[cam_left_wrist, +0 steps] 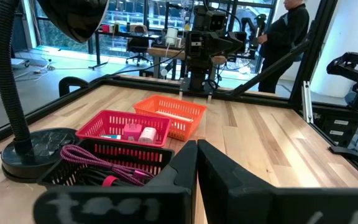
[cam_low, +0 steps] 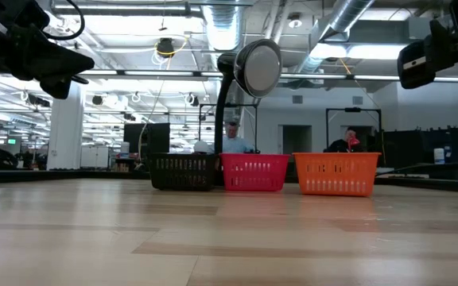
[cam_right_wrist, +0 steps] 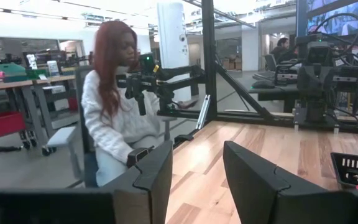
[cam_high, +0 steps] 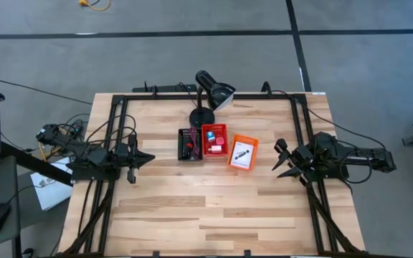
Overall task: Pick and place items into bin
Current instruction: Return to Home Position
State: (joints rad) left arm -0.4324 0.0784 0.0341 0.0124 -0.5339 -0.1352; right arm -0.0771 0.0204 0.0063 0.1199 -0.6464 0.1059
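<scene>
Three small bins stand side by side mid-table: a black bin (cam_high: 190,144), a red bin (cam_high: 214,141) and an orange bin (cam_high: 242,152). The black bin (cam_left_wrist: 110,163) holds a magenta cord (cam_left_wrist: 82,155) and dark pieces. In the red bin (cam_left_wrist: 126,127) lie a pink piece (cam_left_wrist: 132,131), a white piece (cam_left_wrist: 148,134) and a blue cube (cam_high: 211,136). A white card with a black mark (cam_high: 241,153) lies in the orange bin. My left gripper (cam_high: 149,159) hovers shut left of the bins. My right gripper (cam_high: 279,158) hovers open right of them. Both hold nothing.
A black desk lamp (cam_high: 206,100) stands on its round base (cam_high: 201,117) just behind the black and red bins. Bare wood lies in front of the bins toward the near edge. A seated person (cam_right_wrist: 114,118) and a standing person (cam_left_wrist: 284,37) are beyond the table.
</scene>
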